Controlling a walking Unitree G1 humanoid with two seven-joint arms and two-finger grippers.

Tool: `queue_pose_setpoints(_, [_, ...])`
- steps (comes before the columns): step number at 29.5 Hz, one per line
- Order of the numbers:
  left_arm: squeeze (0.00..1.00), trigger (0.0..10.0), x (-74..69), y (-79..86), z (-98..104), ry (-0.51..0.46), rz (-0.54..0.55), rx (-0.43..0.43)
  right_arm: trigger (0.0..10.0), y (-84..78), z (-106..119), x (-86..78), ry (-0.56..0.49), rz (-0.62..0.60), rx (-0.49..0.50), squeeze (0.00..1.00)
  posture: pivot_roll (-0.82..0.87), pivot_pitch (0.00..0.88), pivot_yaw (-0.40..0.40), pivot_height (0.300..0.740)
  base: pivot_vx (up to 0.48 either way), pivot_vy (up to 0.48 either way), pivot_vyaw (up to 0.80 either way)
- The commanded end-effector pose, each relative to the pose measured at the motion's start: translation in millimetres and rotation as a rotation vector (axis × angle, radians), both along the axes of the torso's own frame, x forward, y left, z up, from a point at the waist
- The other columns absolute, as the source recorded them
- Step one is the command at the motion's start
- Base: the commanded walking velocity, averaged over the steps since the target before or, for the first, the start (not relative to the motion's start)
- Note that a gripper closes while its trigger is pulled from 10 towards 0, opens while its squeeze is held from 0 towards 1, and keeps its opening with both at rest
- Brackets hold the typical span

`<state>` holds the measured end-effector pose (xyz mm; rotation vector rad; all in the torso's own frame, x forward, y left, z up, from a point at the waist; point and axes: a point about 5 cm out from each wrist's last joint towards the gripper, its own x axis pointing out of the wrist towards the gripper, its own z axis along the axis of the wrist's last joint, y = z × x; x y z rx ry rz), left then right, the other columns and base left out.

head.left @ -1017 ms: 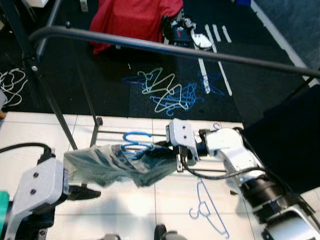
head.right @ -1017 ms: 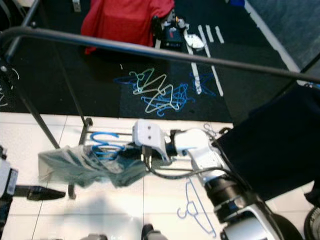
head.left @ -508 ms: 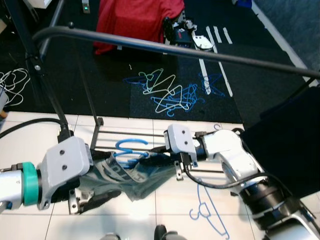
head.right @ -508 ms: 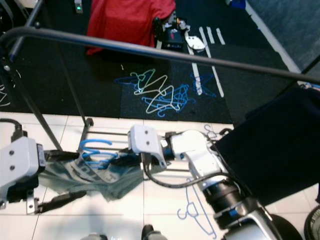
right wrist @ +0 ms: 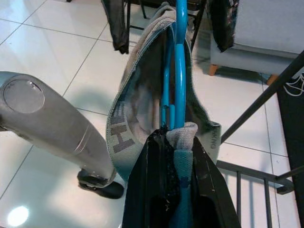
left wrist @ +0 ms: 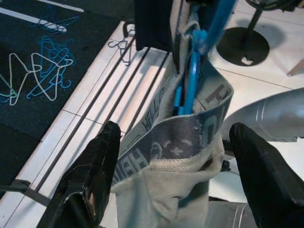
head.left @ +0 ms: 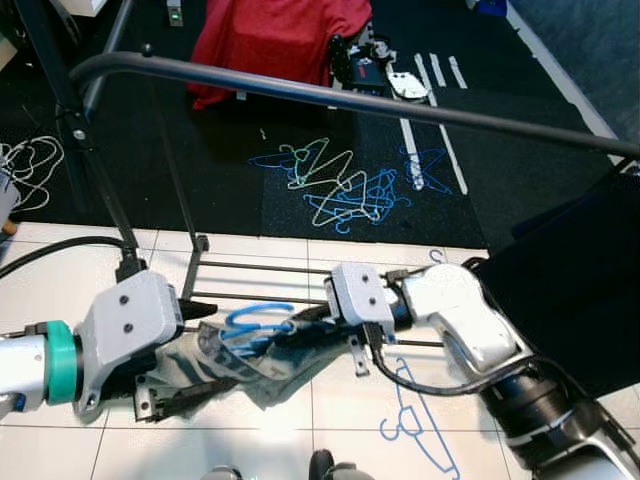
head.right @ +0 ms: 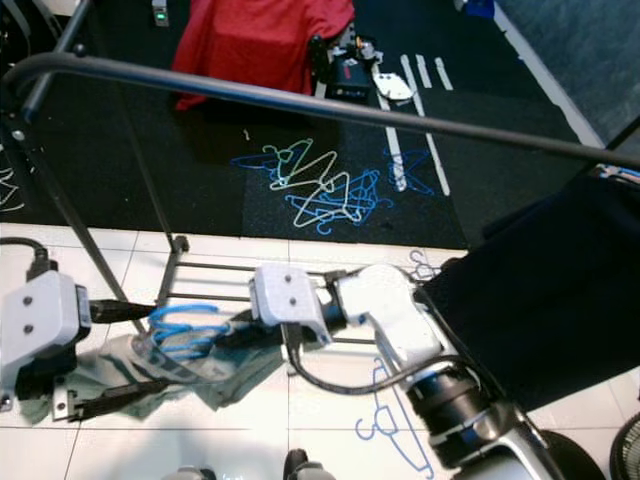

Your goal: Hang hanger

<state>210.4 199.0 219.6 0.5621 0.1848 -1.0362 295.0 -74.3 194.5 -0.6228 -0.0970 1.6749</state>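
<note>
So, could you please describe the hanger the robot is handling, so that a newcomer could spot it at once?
Start at the long black clothes rail and look down to the white tiled floor between the two silver arms. The bright blue plastic hanger sits inside a grey-green printed garment, unlike the bare hangers nearby.

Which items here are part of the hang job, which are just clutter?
In the job: blue hanger, grey garment on it, rail, right claw gripping hanger and cloth, left claw open around the waistband.

Clutter: floor hangers, red cloth, lone hanger.
</note>
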Motion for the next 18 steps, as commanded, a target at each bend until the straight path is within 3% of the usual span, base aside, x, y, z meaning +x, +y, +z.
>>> queue_pose_setpoints(1, [0.0,1.7,-3.7,-2.7,-7.4,0.026,-0.025,0.009,10.0,4.0,0.5,-3.4,-0.001,0.02,0.001,0.0,0.08,0.166,-0.026,0.74,0.0,0.0,0.0])
queue_pose_setpoints(2, [0.0,1.7,-3.7,-2.7,-7.4,0.026,-0.025,0.009,10.0,4.0,0.5,-3.4,-0.001,0.02,0.001,0.0,0.08,0.166,-0.026,0.74,0.0,0.0,0.0])
queue_pose_setpoints(3, [0.0,0.0,-3.9,-4.0,-9.9,0.032,-0.03,0.007,10.0,5.2,2.5,-3.9,-0.006,0.024,0.005,0.0,0.08,0.164,-0.027,0.74,0.0,0.0,0.0])
queue_pose_setpoints(18, [0.0,0.0,-0.4,-6.5,-19.8,0.052,-0.001,-0.006,10.0,5.3,7.7,-5.7,-0.018,0.031,0.012,0.0,0.08,0.154,-0.025,0.74,0.0,0.0,0.0])
